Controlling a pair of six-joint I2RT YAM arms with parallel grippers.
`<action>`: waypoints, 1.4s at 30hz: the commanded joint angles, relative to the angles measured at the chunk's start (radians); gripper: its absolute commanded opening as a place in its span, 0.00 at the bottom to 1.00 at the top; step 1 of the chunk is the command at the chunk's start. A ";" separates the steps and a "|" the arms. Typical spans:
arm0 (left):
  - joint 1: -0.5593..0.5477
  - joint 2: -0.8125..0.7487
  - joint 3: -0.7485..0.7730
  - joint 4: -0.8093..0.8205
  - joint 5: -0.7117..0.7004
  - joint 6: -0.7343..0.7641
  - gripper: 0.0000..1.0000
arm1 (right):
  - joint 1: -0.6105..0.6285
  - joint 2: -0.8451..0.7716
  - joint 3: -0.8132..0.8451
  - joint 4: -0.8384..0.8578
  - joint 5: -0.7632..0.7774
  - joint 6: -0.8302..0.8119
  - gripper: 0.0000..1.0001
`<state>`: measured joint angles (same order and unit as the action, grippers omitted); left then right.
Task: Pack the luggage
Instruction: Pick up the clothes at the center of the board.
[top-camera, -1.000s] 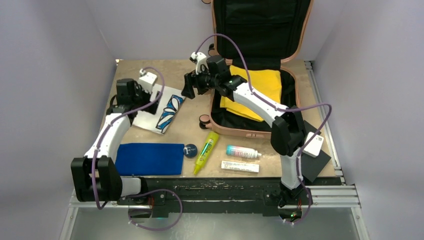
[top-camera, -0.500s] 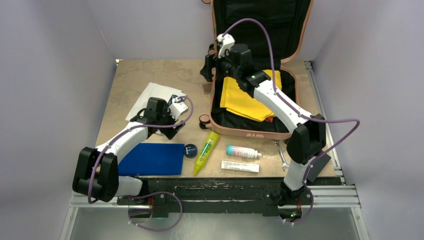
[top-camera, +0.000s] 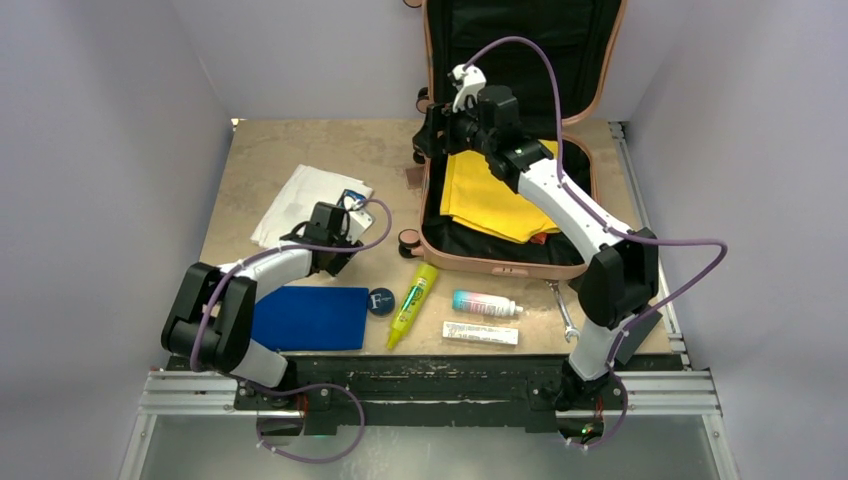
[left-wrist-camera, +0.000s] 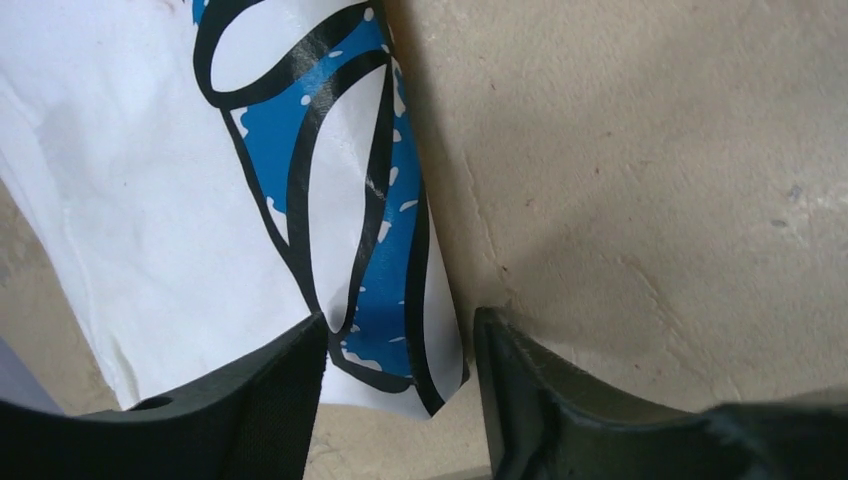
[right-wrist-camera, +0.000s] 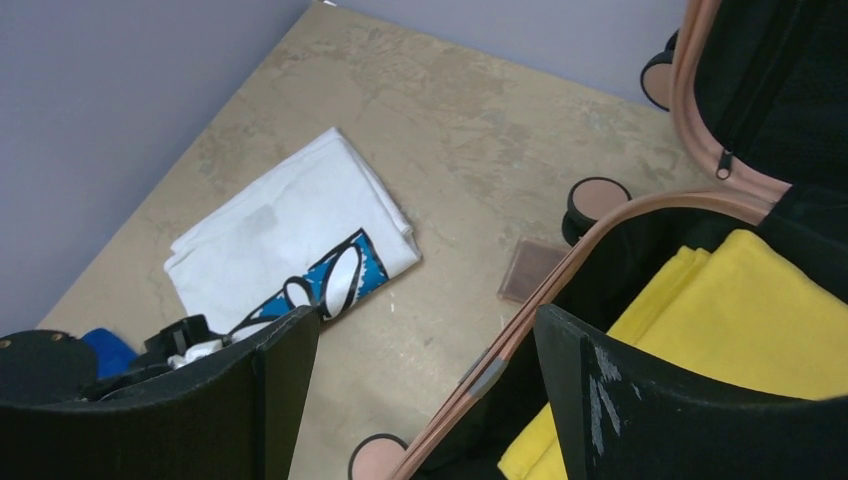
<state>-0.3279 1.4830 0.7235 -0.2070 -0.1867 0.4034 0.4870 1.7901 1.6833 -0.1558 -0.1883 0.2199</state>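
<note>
Looking at the luggage (top-camera: 470, 262), you find it in the upper right of the overhead view. It lies open on the surface (top-camera: 300, 150) with its lid standing up at the back and a yellow cloth (top-camera: 495, 195) inside. It looks big, hard and stiff, and likely too heavy to lift. Leave it where it is and push only on the rim or the lid edge.

The white shirt (left-wrist-camera: 150, 200) with the blue print looks soft and floppy. It will droop, so pinch it at the thick folded corner. Your left gripper (left-wrist-camera: 400, 335) has its jaws apart around that corner, not pinching yet. Your right gripper (right-wrist-camera: 425, 330) is wide open and empty, above the luggage rim.
</note>
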 joint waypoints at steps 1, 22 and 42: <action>0.001 0.052 0.032 0.021 -0.047 -0.028 0.48 | 0.003 -0.031 0.004 0.054 -0.056 0.022 0.82; 0.270 0.133 0.197 -0.039 0.441 -0.187 0.00 | 0.005 0.250 0.105 0.080 -0.373 0.542 0.80; 0.291 0.005 0.131 0.092 0.642 -0.266 0.00 | 0.123 0.598 0.373 0.067 -0.361 0.611 0.78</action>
<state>-0.0448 1.5440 0.8719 -0.1875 0.3714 0.1577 0.5713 2.3569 1.9877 -0.1097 -0.5663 0.8230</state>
